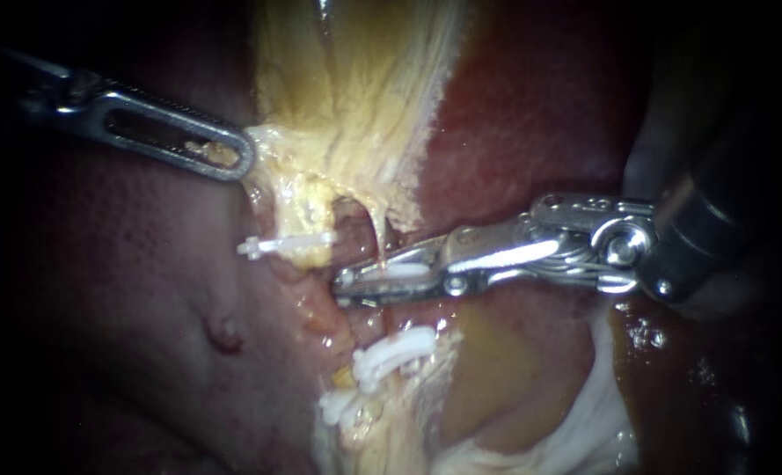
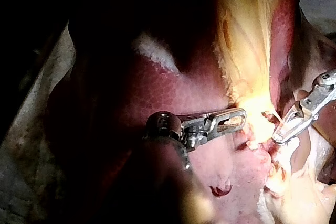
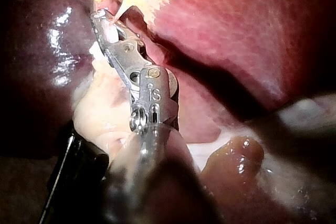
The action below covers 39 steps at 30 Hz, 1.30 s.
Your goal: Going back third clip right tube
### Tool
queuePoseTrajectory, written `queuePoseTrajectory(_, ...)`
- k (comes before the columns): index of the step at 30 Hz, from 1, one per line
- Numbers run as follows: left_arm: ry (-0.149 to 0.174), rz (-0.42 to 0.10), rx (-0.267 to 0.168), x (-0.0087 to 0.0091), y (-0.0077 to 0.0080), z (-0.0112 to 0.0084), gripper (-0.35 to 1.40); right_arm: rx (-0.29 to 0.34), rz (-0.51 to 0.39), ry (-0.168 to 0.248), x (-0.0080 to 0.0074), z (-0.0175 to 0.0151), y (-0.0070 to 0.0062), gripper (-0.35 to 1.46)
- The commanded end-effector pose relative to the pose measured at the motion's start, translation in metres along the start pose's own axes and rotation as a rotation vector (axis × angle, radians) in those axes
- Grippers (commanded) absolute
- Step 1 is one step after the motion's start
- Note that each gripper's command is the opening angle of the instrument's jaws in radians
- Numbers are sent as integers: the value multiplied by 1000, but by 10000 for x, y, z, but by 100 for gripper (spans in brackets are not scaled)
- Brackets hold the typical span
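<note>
My right instrument [image 1: 364, 286] comes in from the right, its jaws lying close together on a white clip [image 1: 401, 271] around the thin right tube [image 1: 378, 230]. That tube hangs down from the yellow gallbladder [image 1: 355, 97]. Below the jaws, two more white clips [image 1: 395, 350] sit on the same strand. A single white clip [image 1: 285, 242] crosses the left tube. My left instrument [image 1: 232, 158] enters from the upper left with its windowed jaws shut on the gallbladder's edge. The left wrist view shows both tips, the left instrument [image 2: 236, 118] and the right instrument [image 2: 283, 135].
Dark red liver [image 1: 127, 281] fills the left side and continues behind the right shaft. Pale fatty tissue [image 1: 584, 413] lies at the lower right. In the right wrist view, the right instrument [image 3: 102, 19] rests over yellowish tissue beside glistening liver [image 3: 47, 51].
</note>
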Motion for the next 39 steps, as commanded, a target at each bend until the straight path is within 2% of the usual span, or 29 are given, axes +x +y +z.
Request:
queuePoseTrajectory(1,0,0,0,0,0,0,-35,-5,0,2,0,-1,1,-35)
queuePoseTrajectory(10,0,0,0,0,0,0,-35,-7,0,3,1,-1,0,-34)
queuePoseTrajectory(11,0,0,0,0,0,0,-35,-5,1,0,2,0,-1,-16)
queuePoseTrajectory(12,0,0,0,0,0,0,-35,-15,-46,6,4,2,-2,6)
queuePoseTrajectory(14,0,0,0,0,0,0,-35,-39,-63,16,6,5,-3,27)
queuePoseTrajectory(16,0,0,0,0,0,0,-35,-55,-62,23,8,9,-3,39)
queuePoseTrajectory(18,0,0,0,0,0,0,-35,-80,-79,33,10,12,-2,45)
queuePoseTrajectory(23,0,0,-1,0,0,1,-35,-171,-139,62,11,13,7,50)
queuePoseTrajectory(28,-1,1,-1,1,0,1,-35,-247,-231,71,6,3,24,50)
queuePoseTrajectory(32,-1,1,-2,1,0,2,-35,-285,-264,72,1,-8,31,50)
queuePoseTrajectory(36,-1,1,-2,2,-1,2,-35,-276,-303,63,-2,-12,26,50)
queuePoseTrajectory(39,-1,1,-2,2,0,2,-35,-268,-364,51,-6,-20,14,50)
